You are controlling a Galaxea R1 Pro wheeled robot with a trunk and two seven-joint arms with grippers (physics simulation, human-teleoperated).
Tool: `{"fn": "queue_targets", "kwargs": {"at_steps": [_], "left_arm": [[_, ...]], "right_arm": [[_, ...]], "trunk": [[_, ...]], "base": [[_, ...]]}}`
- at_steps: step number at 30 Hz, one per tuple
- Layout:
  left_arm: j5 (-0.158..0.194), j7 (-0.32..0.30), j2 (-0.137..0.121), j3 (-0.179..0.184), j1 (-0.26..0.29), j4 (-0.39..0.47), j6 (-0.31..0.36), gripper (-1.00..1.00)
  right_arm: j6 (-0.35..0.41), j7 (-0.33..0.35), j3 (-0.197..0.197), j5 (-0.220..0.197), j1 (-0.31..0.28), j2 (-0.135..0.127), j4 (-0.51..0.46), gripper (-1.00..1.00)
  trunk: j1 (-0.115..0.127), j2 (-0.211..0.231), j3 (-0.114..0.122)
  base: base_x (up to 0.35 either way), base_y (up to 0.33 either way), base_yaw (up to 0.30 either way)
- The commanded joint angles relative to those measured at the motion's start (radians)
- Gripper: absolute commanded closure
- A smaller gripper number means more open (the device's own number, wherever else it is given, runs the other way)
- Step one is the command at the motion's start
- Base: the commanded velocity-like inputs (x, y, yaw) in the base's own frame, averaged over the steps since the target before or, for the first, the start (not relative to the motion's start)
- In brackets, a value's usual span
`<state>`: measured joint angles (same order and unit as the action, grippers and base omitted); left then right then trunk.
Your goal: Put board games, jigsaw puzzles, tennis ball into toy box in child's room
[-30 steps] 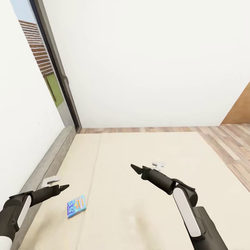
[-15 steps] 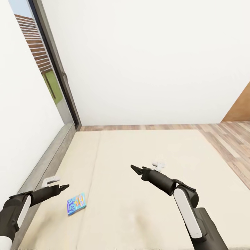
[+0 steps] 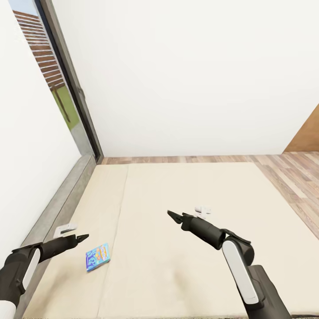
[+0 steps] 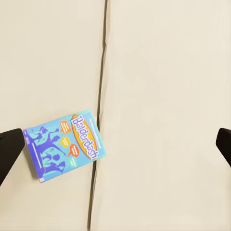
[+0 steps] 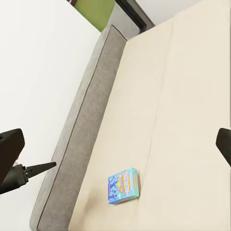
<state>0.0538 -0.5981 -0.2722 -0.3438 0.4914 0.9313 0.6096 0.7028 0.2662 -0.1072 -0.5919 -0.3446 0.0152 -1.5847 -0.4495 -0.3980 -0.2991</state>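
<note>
One blue Balderdash board game (image 3: 98, 256) lies on the bed (image 3: 186, 266), both empty: left gripper (image 3: 82, 239) wide, right gripper (image 3: 172, 215) wide; next, lower left onto it.

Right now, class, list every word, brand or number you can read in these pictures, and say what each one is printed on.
"Balderdash": in white letters outlined in purple on an orange band across the cover of the blue board game lying on the bed.
The small orange speech bubbles on that cover hold print too small to read.
In the head view and the right wrist view the same cover is too small to read.
</note>
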Motion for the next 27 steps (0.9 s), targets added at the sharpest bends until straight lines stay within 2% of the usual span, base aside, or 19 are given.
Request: {"fn": "queue_targets", "kwargs": {"at_steps": [1, 27], "left_arm": [[0.005, -0.002, 0.0, -0.002, 0.001, 0.0, 0.009, -1.0], [0.005, -0.002, -0.003, 0.0, 0.001, 0.001, 0.007, -1.0]], "right_arm": [[0.005, 0.003, 0.002, 0.0, 0.0, 0.0, -0.001, -1.0], [0.006, 0.004, 0.005, 0.0, 0.002, 0.001, -0.001, -1.0]], "trunk": [[0.0, -0.002, -0.003], [0.0, -0.002, -0.046]], "base": [[0.0, 0.0, 0.0], [0.0, 0.0, 0.0]]}}
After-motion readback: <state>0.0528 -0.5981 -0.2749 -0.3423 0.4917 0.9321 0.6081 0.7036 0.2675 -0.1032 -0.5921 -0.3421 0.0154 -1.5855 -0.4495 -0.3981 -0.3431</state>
